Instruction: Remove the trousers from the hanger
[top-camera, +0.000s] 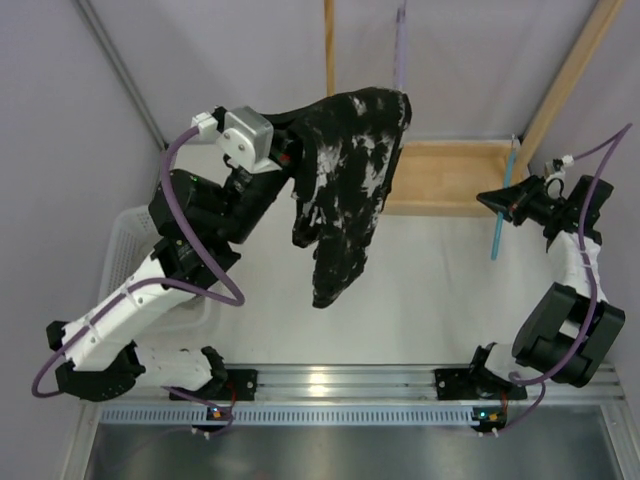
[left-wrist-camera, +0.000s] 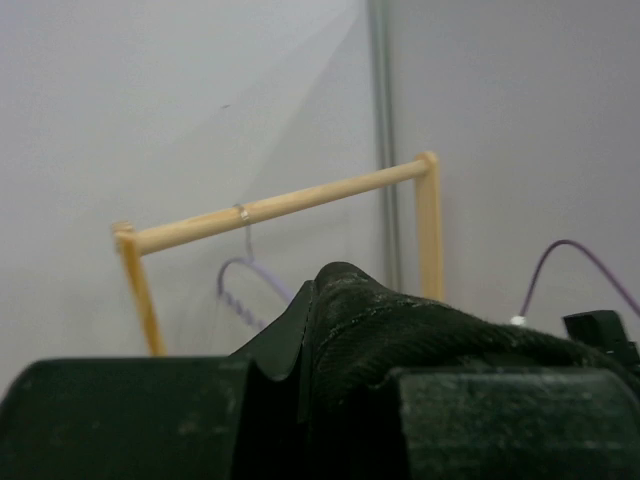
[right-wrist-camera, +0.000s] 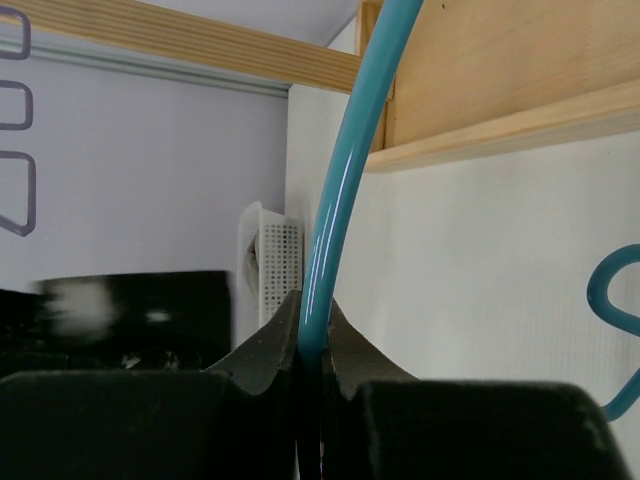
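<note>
Hanging from the left gripper (top-camera: 294, 158), the black trousers flecked with white (top-camera: 350, 170) droop in a crumpled fold above the white table (top-camera: 430, 290), their lower end dangling over its middle. The left wrist view shows the dark fabric (left-wrist-camera: 420, 330) bunched between the left gripper's (left-wrist-camera: 310, 335) closed fingers. The slim teal plastic hanger (top-camera: 502, 215) is well apart from the trousers, on the right side of the table, and the right gripper (top-camera: 497, 203) is pinched tight on its curved bar (right-wrist-camera: 345, 170). Behind stands a pale wooden rack (top-camera: 440, 175) with a thin purple wire hanger (left-wrist-camera: 245, 270) hooked on its rail (left-wrist-camera: 280, 205). Whether the trousers touch that purple hanger cannot be told. A white perforated plastic basket (top-camera: 125, 245) sits at the table's left edge.
</note>
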